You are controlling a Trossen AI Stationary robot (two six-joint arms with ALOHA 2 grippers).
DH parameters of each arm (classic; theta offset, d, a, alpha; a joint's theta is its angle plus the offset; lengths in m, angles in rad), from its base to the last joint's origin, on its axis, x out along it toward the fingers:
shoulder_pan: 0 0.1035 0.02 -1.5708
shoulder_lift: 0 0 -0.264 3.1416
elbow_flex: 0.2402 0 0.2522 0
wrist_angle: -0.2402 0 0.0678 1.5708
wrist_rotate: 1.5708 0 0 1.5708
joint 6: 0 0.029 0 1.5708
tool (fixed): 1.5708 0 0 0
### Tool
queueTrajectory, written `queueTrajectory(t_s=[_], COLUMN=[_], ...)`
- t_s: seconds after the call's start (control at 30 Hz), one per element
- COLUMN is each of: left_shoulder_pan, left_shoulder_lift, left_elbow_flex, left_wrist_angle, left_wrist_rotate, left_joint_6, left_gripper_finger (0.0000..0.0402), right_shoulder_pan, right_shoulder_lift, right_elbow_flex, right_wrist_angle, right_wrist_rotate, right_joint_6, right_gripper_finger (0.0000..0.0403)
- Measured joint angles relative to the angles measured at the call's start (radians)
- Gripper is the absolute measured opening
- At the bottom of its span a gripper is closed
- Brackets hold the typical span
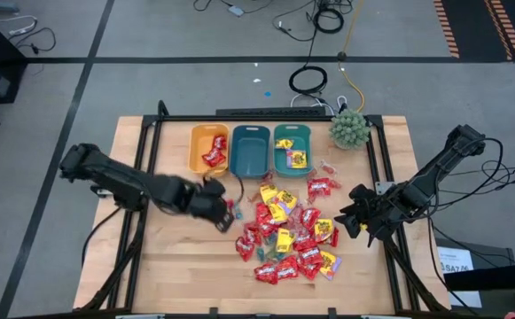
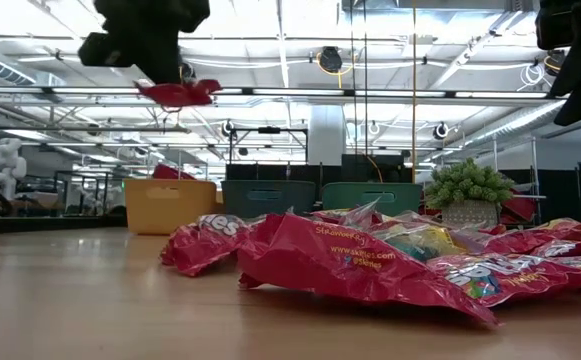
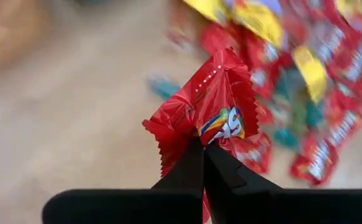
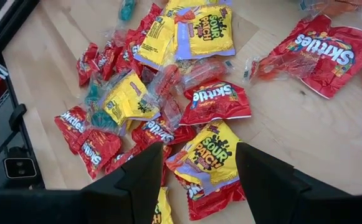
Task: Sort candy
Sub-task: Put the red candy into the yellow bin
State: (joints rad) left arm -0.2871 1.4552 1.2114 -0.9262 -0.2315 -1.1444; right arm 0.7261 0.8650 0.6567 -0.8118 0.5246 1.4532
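The candy lies as a pile (image 1: 290,236) of red and yellow packets on the wooden table's right half, spread wide in the right wrist view (image 4: 168,106). My left gripper (image 1: 224,213) hovers left of the pile, shut on one red packet (image 3: 212,106), which shows high over the table in the low view (image 2: 180,93). My right gripper (image 4: 193,168) is open above the pile's right edge (image 1: 363,218), over a yellow packet (image 4: 209,152), touching nothing. My left gripper pinches the red packet between its two fingertips (image 3: 190,165), at a crumpled part near one edge (image 3: 199,127). The fingers come slanting down from the table's left side. The packet is lifted clear of the table, spread just below the fingertips (image 2: 175,95).
Three bins stand in a row at the back: an orange one (image 1: 208,148) with red packets in it, a teal one (image 1: 250,149), and a green one (image 1: 292,146) with two yellow packets. A green spiky plant (image 1: 350,128) stands to their right. Bare wood lies at the left and front.
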Motion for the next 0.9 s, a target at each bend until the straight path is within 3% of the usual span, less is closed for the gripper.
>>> queueTrajectory(t_s=[0.23, 0.53, 0.7, 0.9], left_shoulder_pan=[0.270, 0.699, 0.810, 0.867], left_shoulder_lift=[-0.136, -0.147, -0.118, -0.075], left_elbow_flex=[0.001, 0.001, 0.001, 0.001], left_wrist_angle=[-0.114, -0.085, -0.015, 0.038], left_wrist_rotate=[-0.039, 0.148, 0.152, 0.115], left_joint_6=[0.229, 0.734, 0.963, 1.040], left_gripper_finger=[0.0002, 0.0001, 0.0013, 0.0041], right_shoulder_pan=[0.000, 0.000, 0.000, 0.000], right_shoulder_lift=[0.000, 0.000, 0.000, 0.000], right_elbow_flex=[0.000, 0.000, 0.000, 0.000], right_wrist_angle=[-0.001, -0.001, -0.001, -0.002], right_wrist_rotate=[0.008, 0.028, 0.028, 0.029], right_joint_6=[0.000, 0.115, 0.210, 0.312], right_gripper_finger=[0.0194, 0.0194, 0.0194, 0.0194])
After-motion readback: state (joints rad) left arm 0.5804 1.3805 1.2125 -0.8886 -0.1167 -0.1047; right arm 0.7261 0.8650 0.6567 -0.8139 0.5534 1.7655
